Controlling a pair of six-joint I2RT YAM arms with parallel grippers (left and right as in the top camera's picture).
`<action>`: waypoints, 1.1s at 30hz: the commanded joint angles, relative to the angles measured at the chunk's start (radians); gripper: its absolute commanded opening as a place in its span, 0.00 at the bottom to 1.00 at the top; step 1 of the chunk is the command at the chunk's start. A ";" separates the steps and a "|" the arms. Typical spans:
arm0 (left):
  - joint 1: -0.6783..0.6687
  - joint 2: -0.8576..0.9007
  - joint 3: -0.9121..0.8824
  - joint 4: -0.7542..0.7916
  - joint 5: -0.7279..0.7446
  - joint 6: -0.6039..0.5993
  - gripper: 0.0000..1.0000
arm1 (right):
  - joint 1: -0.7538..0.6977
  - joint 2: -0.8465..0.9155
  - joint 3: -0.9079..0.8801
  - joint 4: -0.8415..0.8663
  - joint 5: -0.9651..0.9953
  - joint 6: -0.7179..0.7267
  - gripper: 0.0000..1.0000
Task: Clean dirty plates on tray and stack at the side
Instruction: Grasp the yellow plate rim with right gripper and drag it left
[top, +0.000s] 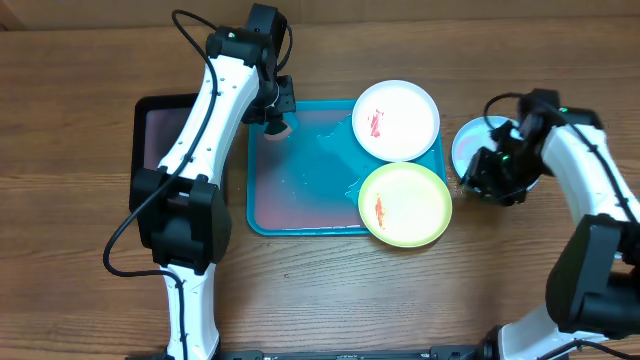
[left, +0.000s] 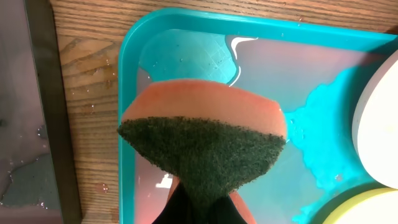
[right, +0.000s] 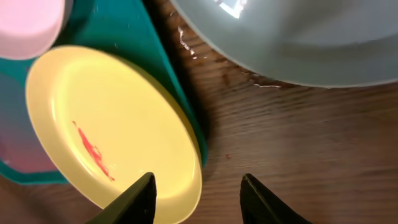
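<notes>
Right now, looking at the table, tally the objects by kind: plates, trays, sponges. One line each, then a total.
Plates: 3 (white plate, yellow-green plate, light blue plate)
Trays: 2 (turquoise tray, black tray)
Sponges: 1 (orange-and-green sponge)
Total: 6

Overhead straight down; wrists close-up — all share tray (top: 300, 195).
</notes>
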 joint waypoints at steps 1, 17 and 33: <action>-0.003 -0.004 0.013 0.003 0.000 0.027 0.04 | 0.050 -0.014 -0.061 0.051 0.013 -0.042 0.44; -0.003 -0.004 0.013 -0.004 0.000 0.027 0.04 | 0.119 -0.014 -0.168 0.183 0.043 -0.042 0.19; -0.003 -0.004 0.013 -0.047 0.000 0.064 0.04 | 0.342 -0.014 -0.168 0.217 0.043 0.154 0.04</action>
